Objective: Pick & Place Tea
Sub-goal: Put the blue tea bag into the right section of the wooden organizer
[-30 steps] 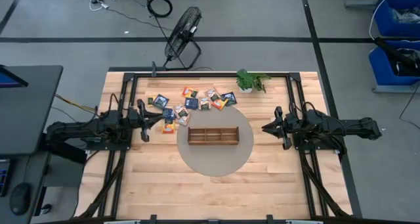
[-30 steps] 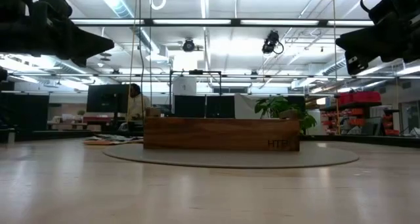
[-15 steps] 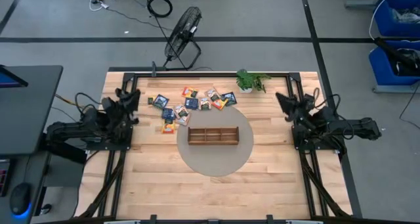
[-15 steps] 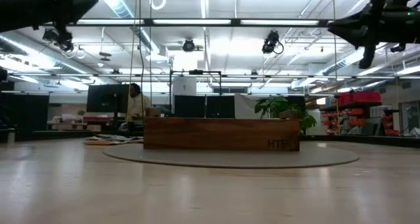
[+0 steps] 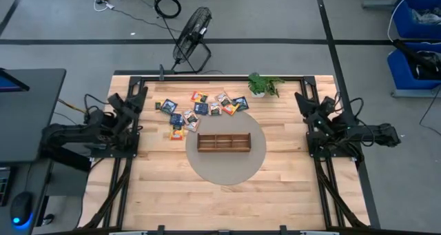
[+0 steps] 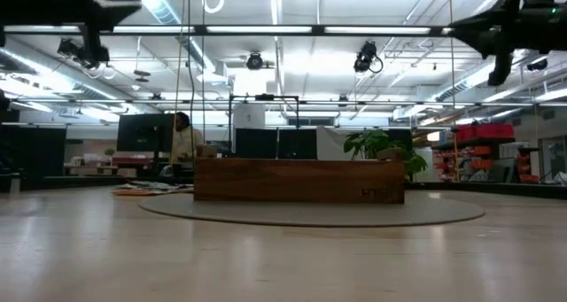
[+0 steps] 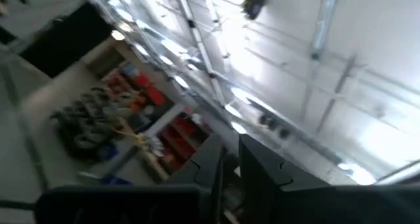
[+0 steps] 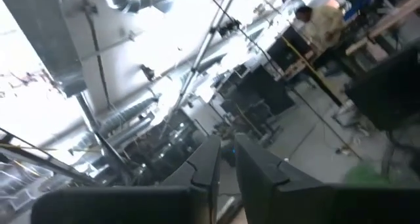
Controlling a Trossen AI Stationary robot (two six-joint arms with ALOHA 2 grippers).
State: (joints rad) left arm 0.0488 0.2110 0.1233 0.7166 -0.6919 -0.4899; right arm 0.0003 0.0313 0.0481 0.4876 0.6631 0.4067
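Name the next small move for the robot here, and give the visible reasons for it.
Probably the left gripper should swing down toward the tea packets. Both arms are folded back at the table's sides with the grippers raised, the right gripper too. The packets all lie scattered beyond the tray, whose compartments look empty. Most packets lie on the left arm's side, so it seems the better placed.

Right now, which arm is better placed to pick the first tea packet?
Probably the left. The tea packets lie on the table's left-back part, nearer the left gripper than the right gripper; both are raised and hold nothing.
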